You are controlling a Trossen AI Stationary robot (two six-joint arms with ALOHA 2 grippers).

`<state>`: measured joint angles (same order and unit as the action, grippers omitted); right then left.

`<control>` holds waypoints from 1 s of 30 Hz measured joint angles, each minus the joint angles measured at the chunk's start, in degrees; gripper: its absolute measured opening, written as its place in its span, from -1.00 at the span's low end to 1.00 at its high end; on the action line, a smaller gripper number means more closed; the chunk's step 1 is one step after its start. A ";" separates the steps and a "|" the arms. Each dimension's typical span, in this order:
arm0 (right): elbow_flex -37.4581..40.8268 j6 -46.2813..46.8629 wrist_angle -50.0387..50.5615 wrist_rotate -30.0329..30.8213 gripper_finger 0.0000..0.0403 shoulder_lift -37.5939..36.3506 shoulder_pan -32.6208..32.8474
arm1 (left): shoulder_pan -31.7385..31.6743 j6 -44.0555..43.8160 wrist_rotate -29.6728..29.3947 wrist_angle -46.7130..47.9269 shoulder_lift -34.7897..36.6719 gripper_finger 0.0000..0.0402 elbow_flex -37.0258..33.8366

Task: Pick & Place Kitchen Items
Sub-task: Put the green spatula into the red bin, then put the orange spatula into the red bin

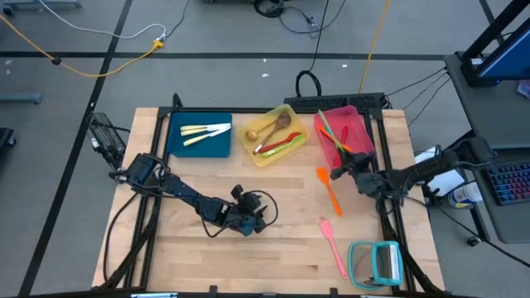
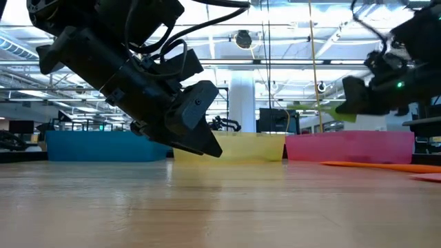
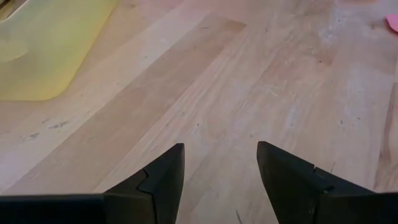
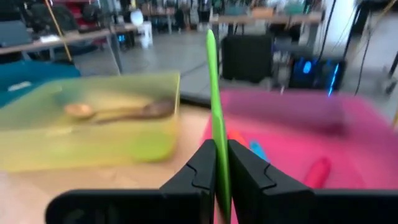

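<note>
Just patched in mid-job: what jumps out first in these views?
The right gripper is shut on a slim green utensil, held over the edge of the pink rectangular tray at the table's far right. An orange silicone spatula and a pink silicone spatula lie loose on the wooden table. The left gripper hangs open and empty mid-table.

green spatula [image 4: 212, 93], pink tray [image 1: 356, 124] — yellow tray [image 1: 296, 145]

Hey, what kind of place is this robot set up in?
Probably a robotics lab or workshop, not a home kitchen: cables trail across the bare floor, open ceiling ducts show beyond the wooden table, and a keyboard sits beside it.
</note>
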<state>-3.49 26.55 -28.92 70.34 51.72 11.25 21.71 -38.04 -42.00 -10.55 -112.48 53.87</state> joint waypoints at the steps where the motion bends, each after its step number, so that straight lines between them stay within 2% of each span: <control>1: 0.00 2.49 1.87 -2.11 -0.91 0.00 -1.37 | 0.00 0.00 0.01 0.00 -0.01 0.03 0.00; 8: 0.07 16.00 15.75 -12.10 -0.91 -0.06 -10.27 | 0.00 0.23 0.00 0.00 -0.01 0.03 0.00; 13: 0.07 17.59 16.98 -18.23 -0.89 -0.04 -12.85 | 0.00 0.24 0.00 0.00 -0.01 0.03 0.00; 30: 0.09 14.90 16.42 -19.39 -0.59 -0.02 -13.16 | 0.00 0.33 -0.02 0.00 -0.01 0.03 -0.02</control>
<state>-3.40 41.45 -12.50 50.95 51.70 -1.91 21.71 -37.71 -42.02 -10.55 -112.49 53.84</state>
